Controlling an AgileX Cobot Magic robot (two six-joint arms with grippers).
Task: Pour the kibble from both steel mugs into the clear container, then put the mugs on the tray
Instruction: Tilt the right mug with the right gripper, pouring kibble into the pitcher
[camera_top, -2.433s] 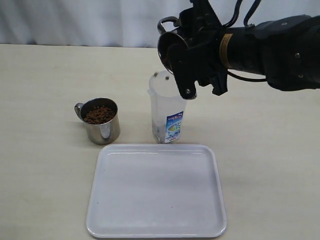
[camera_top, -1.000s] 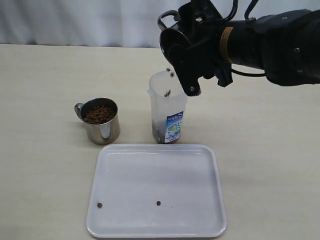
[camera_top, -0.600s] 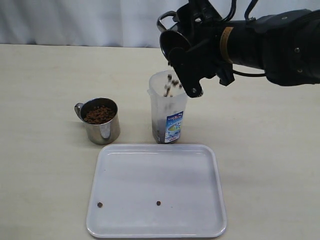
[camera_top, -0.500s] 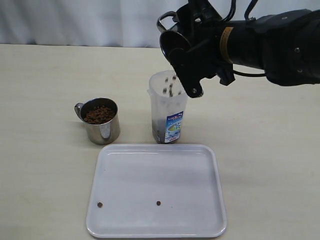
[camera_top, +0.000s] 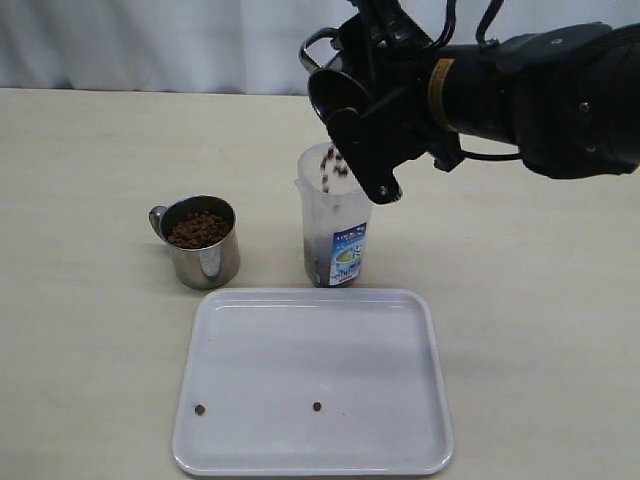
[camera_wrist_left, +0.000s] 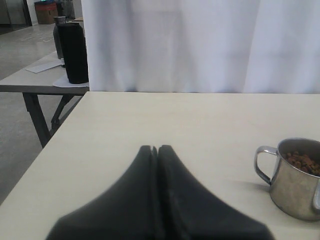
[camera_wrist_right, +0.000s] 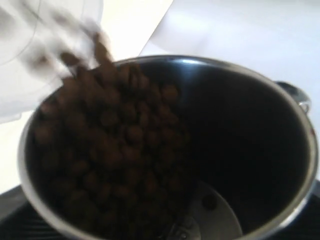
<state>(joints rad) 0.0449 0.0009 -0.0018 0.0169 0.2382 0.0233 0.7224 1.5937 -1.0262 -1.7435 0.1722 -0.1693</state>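
I've got R gripper (camera_top: 368, 140) clamping shiny steel cylindrical mug (camera_top: 332, 92), tipped over tall clear plastic container (camera_top: 337, 235); reddish-brown kibble pellets (camera_top: 328, 168) falling in. L gripper (camera_wrist_left: 154, 152) closed on nothing.

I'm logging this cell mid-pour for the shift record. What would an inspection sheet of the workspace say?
Surface: beige table, matte.
Job's things: tilted steel mug over the clear container, kibble falling in; second steel mug upright and full, left of the container; white tray in front.
Clutter: two stray pellets on the tray.
Grippers: right gripper shut on the tilted mug; left gripper shut, empty, apart from the second mug.
Cables: black cables looping above the right arm.
Surroundings: white curtain behind; a side table with a dark object, in the left wrist view.
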